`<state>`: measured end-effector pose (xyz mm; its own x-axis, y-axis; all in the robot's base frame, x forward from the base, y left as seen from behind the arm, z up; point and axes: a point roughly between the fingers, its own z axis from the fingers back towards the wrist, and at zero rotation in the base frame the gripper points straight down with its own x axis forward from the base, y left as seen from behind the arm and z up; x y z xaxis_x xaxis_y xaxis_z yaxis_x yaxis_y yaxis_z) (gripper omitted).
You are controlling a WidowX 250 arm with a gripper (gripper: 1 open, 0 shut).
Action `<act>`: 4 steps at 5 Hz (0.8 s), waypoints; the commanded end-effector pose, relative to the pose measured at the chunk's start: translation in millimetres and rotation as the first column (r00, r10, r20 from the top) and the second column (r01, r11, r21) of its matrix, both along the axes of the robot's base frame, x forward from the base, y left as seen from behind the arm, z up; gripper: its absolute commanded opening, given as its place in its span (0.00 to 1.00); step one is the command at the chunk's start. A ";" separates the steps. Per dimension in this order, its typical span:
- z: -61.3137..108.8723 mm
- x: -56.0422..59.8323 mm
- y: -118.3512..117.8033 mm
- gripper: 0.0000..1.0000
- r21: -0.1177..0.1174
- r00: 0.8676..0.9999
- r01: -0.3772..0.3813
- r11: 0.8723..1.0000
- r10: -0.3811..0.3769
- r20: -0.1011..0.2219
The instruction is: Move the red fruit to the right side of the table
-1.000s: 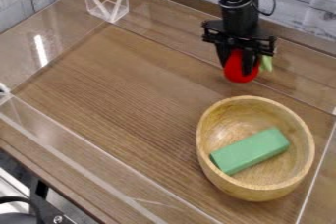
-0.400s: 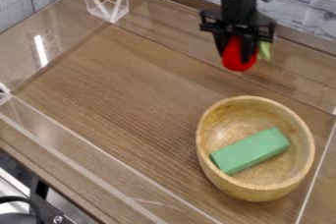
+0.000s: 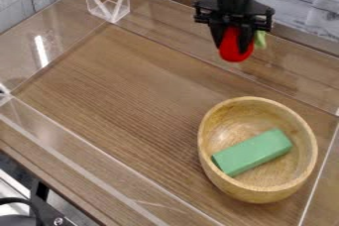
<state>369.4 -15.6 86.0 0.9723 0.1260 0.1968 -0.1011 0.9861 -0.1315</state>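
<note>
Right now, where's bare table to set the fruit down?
Free: the wide stretch of table left of the wooden bowl, out to the clear walls, and the strip under the gripper holding the red fruit. Crowded: the near right corner, filled by the bowl with the green block.

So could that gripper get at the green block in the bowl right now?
Probably not yet: the gripper is shut on the red fruit. Otherwise the green block lies uncovered in the open wooden bowl.

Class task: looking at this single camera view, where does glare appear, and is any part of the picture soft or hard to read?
Camera view: bright glare streaks on the clear plastic walls; the tool and red fruit look slightly soft; the bowl and green block are evenly lit.
</note>
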 end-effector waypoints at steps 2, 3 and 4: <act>29.8 2.4 -7.7 0.00 0.006 0.995 -0.024 1.000 0.023 0.097; 31.2 2.0 -12.1 0.00 0.008 0.995 -0.024 1.000 0.023 0.101; 15.6 2.6 -4.1 0.00 0.012 0.995 -0.017 1.000 0.015 0.102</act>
